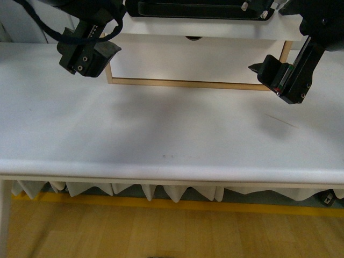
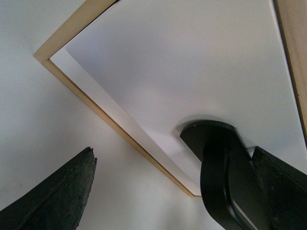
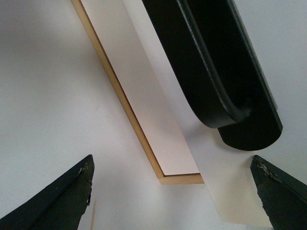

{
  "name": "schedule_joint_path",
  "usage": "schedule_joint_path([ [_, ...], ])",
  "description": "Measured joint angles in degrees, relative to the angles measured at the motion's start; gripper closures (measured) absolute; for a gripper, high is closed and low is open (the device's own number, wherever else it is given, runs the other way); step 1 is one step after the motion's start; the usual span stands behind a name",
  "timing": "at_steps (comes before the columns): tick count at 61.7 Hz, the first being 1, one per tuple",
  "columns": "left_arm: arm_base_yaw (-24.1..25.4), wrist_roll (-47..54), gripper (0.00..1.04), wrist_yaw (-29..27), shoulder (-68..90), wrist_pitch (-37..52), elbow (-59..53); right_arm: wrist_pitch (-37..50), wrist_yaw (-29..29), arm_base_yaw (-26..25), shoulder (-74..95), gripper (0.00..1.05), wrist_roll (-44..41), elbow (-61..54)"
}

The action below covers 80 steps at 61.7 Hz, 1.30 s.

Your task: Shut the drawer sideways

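The drawer [image 1: 215, 27] is a white front at the back of the table, with a long black bar handle [image 1: 199, 8] across it and a small dark half-round notch [image 1: 192, 37] at its edge. My left gripper [image 1: 94, 56] hangs open and empty at the drawer's left end. My right gripper [image 1: 274, 75] hangs open and empty at its right end. In the left wrist view the handle's rounded end [image 2: 220, 167] lies between the open fingers [image 2: 72, 191], close to one of them. In the right wrist view the handle's other end [image 3: 211, 72] lies just beyond the open fingertips [image 3: 76, 187].
A white panel [image 1: 199, 59] in a light wooden frame [image 1: 188, 83] sits under the drawer. The white table [image 1: 161, 129] stretches in front of it to a rounded front edge, with wooden floor [image 1: 161, 231] below.
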Motion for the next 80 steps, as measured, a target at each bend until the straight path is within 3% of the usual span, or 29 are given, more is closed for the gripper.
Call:
schedule_joint_path([
  [38, 0.39, -0.59, 0.06, 1.05, 9.70, -3.67, 13.40, 0.00, 0.26, -2.93, 9.20, 0.09, 0.11, 11.15],
  [68, 0.72, -2.12, 0.06, 1.68, 11.30, -4.33, 15.41, -0.07, 0.42, -3.08, 10.71, 0.09, 1.36, 12.72],
  [80, 0.70, -2.08, 0.06, 1.16, 8.68, -1.86, 9.94, 0.04, 0.13, -3.06, 8.87, 0.09, 1.57, 10.84],
])
